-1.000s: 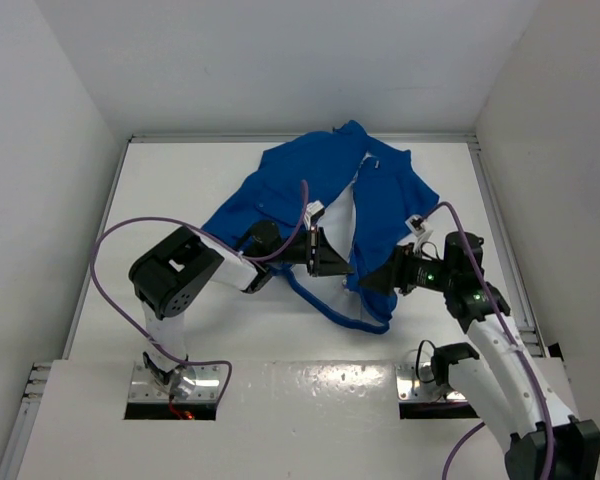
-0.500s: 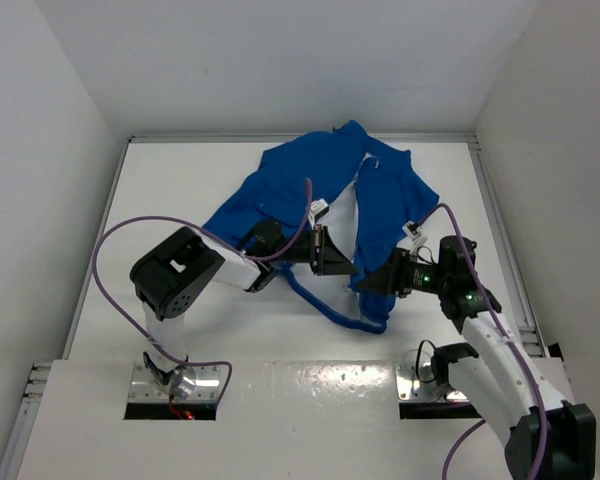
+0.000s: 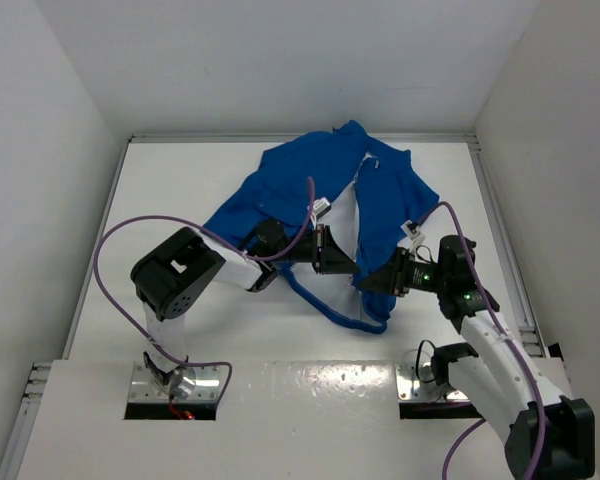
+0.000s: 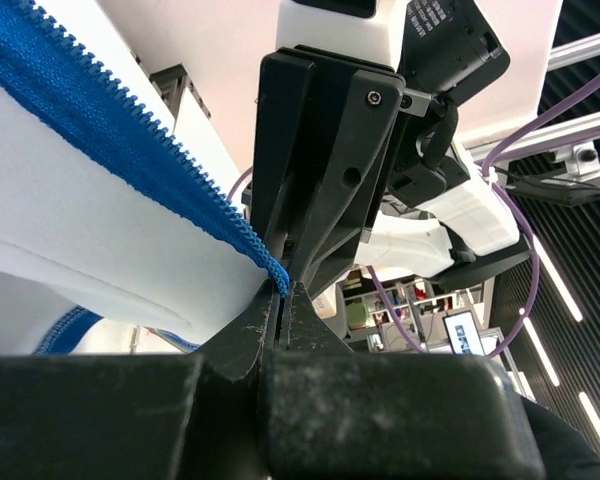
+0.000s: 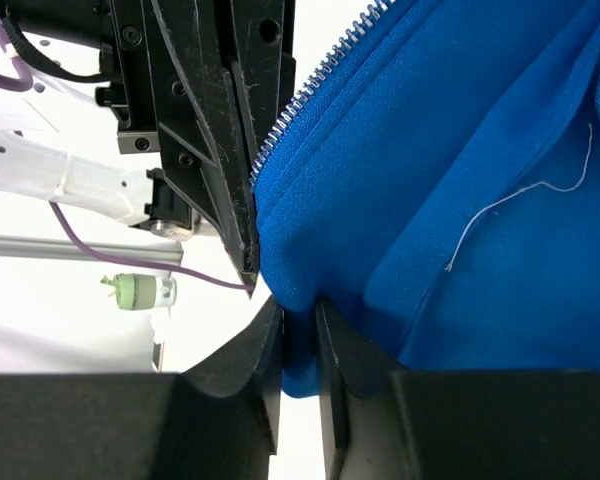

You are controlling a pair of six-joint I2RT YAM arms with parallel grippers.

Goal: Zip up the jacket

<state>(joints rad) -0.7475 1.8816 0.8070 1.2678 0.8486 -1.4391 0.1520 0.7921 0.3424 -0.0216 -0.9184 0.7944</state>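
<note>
The blue jacket (image 3: 310,180) lies unzipped on the white counter (image 3: 180,190). The left claw (image 4: 280,292) is clamped on its zipper tape (image 4: 160,165). The right claw (image 5: 300,325) apparently pinches the other front edge.

White arms (image 3: 492,358) w/ blk joints (image 3: 176,274), purple cables (image 3: 96,262).

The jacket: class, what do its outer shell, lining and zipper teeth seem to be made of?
Jacket shell: matte blue woven cloth, softly creased, with a loose thread. Lining: smooth white fabric, probably synthetic. Zipper teeth: small silvery links, metal or coated plastic; unclear.
</note>
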